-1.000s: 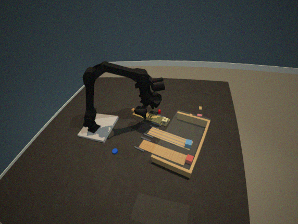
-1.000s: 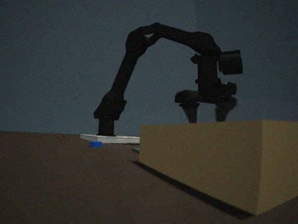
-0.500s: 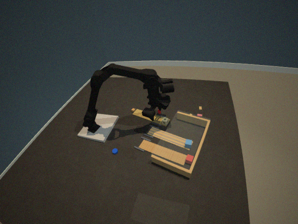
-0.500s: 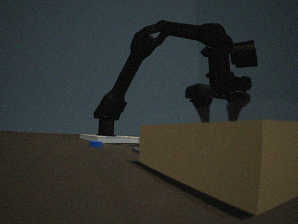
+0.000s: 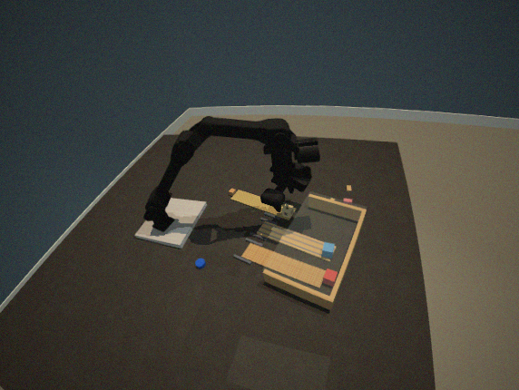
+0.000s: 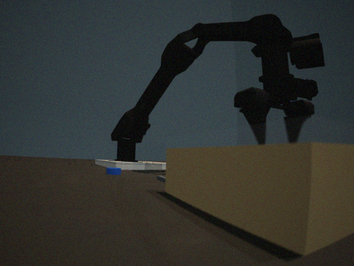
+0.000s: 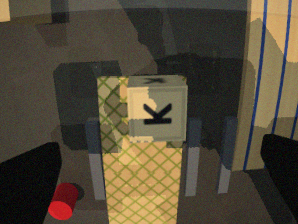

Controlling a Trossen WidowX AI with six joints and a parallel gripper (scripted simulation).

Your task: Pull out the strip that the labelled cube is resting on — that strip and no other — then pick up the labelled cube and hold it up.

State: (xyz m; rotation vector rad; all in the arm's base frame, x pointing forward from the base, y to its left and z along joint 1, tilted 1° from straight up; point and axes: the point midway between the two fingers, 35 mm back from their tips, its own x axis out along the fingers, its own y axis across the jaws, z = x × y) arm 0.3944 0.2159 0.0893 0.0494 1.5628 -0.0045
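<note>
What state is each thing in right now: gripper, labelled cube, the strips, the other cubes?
gripper: open, empty, above the labelled cube.
labelled cube: upright, K facing up, on the cross-hatched strip.
cross-hatched strip: pulled out of the tray, flat.
tray: open-topped.
striped strip: mostly inside the tray, blue cube on it.
orange strip: mostly inside, red cube on it.

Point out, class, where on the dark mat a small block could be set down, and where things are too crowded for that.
Free: the wide stretch of dark mat in front of the blue disc, and the strip beyond the wooden tray. Crowded: between the white base plate and the tray, where three strips, the labelled cube and the open pincer sit close together.
</note>
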